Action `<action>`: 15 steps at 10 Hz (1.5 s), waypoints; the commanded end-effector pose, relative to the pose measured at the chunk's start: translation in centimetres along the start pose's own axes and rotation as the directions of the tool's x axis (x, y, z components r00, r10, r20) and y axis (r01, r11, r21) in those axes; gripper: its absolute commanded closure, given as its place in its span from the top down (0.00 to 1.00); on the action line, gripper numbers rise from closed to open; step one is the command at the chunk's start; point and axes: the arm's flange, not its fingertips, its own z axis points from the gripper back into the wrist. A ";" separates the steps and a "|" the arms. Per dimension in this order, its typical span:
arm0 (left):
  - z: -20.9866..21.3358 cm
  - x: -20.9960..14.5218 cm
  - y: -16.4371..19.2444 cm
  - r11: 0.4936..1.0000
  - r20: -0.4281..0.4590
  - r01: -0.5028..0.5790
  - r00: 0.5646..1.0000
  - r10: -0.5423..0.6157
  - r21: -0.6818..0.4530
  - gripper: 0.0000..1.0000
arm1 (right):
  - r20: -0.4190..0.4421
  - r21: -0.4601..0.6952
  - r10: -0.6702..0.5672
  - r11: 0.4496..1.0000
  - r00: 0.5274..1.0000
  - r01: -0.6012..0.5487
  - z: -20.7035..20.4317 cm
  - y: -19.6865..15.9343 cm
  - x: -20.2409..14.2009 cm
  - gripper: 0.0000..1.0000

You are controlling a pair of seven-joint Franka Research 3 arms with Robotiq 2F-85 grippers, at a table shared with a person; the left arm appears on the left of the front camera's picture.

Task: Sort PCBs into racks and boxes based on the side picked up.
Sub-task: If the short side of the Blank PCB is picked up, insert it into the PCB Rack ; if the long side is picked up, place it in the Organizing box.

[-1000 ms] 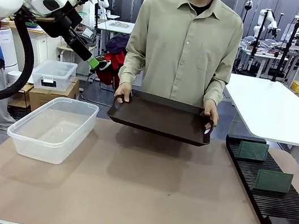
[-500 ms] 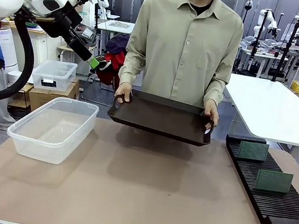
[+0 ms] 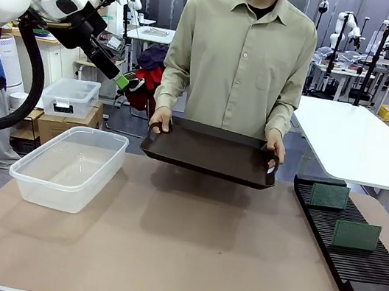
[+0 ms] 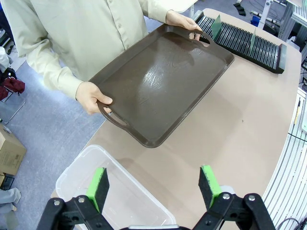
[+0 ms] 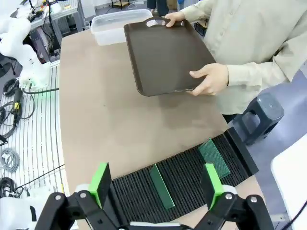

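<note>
While person holds tray (image 3: 212, 152), PCBs (image 3: 329, 196) stand in rack (image 3: 366, 256) w/ tan tabletop (image 3: 185, 248).

Two thin green PCBs are seen standing upright on edge in the slots of a long black rack (image 3: 351, 243), which is laid on the brown table surface at the robot's right. The far PCB (image 3: 329, 196) is set near the rack's far end, and the near PCB (image 3: 356, 235) is placed around its middle, well apart from the first. Both faces are green with a fine dotted pattern. A clear plastic box (image 3: 69, 166), rectangular with rounded corners and a rolled rim, is placed lidless at the robot's left, and nothing is held inside it.
</note>
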 end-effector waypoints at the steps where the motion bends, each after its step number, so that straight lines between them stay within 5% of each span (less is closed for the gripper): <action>1: 0.0 -0.2 0.1 1.000 -0.002 -0.007 1.000 0.007 0.000 1.00 | 0.008 0.083 -0.020 0.996 1.000 0.019 -1.4 -1.3 -0.6 1.00; 12: 0.0 -0.2 0.1 1.000 -0.002 -0.007 1.000 0.007 0.000 1.00 | -0.001 -0.168 -0.052 0.984 0.999 0.051 -0.1 0.4 1.6 1.00; 15: 0.0 -0.2 0.1 1.000 -0.002 -0.007 1.000 0.007 0.000 1.00 | -0.011 -0.141 -0.039 0.989 0.999 0.037 -0.2 0.4 1.6 1.00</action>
